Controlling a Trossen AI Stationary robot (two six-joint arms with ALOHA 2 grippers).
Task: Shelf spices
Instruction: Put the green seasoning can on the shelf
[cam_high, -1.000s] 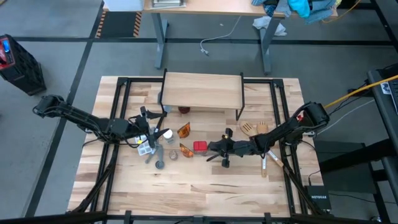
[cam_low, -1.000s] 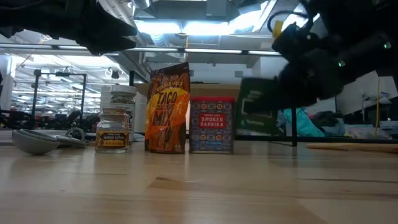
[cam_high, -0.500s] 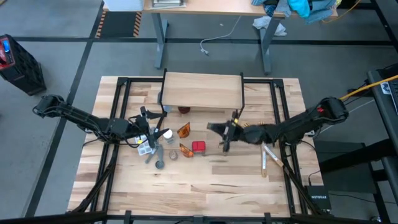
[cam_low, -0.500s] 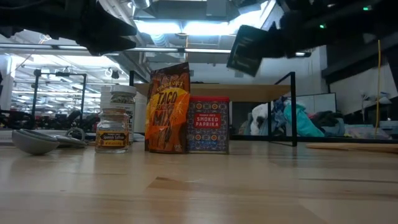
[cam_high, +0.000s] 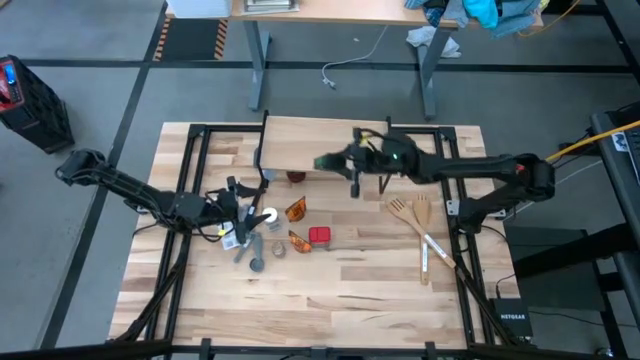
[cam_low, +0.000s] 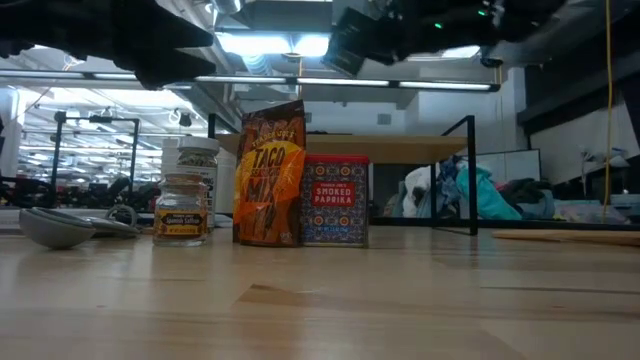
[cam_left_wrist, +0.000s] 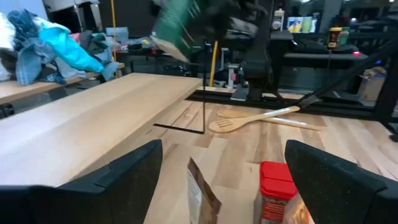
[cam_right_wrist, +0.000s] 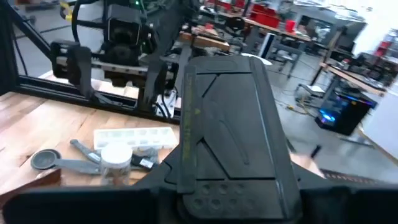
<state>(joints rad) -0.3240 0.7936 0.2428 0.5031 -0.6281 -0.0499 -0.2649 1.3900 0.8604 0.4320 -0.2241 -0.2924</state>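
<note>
My right gripper (cam_high: 352, 162) is shut on the dark green square tin (cam_high: 328, 161), held in the air over the light-wood shelf (cam_high: 300, 140). The tin also shows in the low view (cam_low: 350, 40) and the left wrist view (cam_left_wrist: 180, 25). My left gripper (cam_high: 238, 207) is open, high over the table, beside the white-capped jar (cam_high: 268, 216). Two orange packets (cam_high: 295, 210) (cam_high: 298, 241), the red-topped box (cam_high: 320, 236) and a small jar (cam_high: 278, 250) stand on the table. A brown-capped jar (cam_high: 295, 177) stands at the shelf's near edge. My right gripper pinches the tin between its two fingers at the tin's near end (cam_right_wrist: 227, 180); the fingers hide the exact spot. The arm reaches in roughly level from the table's right. The tin is lifted clear above the shelf and tilted.
A wooden spatula and spoon (cam_high: 415, 215) lie at the right. A pale grey tray (cam_high: 236, 238) and a grey measuring spoon (cam_high: 255, 262) lie near my left gripper. Black frame rails (cam_high: 195, 190) run along both table sides. The shelf's black legs (cam_left_wrist: 204, 93) stand at its corners.
My right gripper has risen from beside the red-topped box and gone toward the table's far edge and left, carrying the tin. The tin is now lifted high over the shelf, tilted.
</note>
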